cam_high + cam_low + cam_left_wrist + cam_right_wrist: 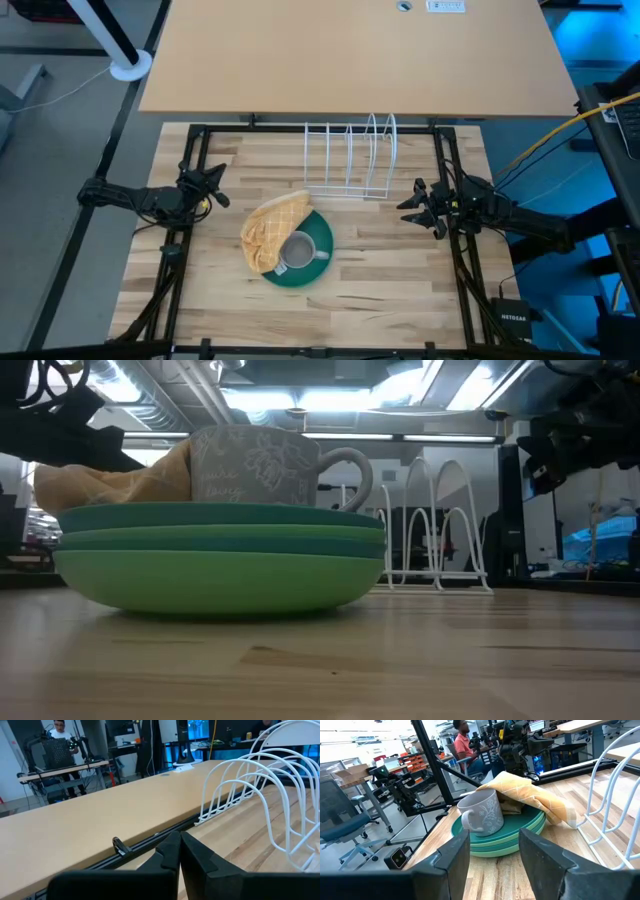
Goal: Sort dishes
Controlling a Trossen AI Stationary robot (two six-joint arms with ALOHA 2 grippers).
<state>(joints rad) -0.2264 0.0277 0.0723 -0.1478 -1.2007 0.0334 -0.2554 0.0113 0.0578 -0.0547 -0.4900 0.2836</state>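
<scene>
Fingers of the right gripper [408, 207] partly apart, holding nothing, out at 3 o'clock on the bench [380, 280]. Fingers of the left gripper [222, 186] pressed together, empty, at 9 o'clock. Plates [318, 262] stacked near the middle, toward 6 o'clock. Grey mug [299, 251] standing on top, yellow cloth [268, 228] flopped over the stack at its 10 o'clock side. White rack [352, 160] at 12 o'clock. Mug probably light, hard, easy to chip; best grabbed by the rim or the handle. Plates likely smooth and slippery; better pinched at the edge.
</scene>
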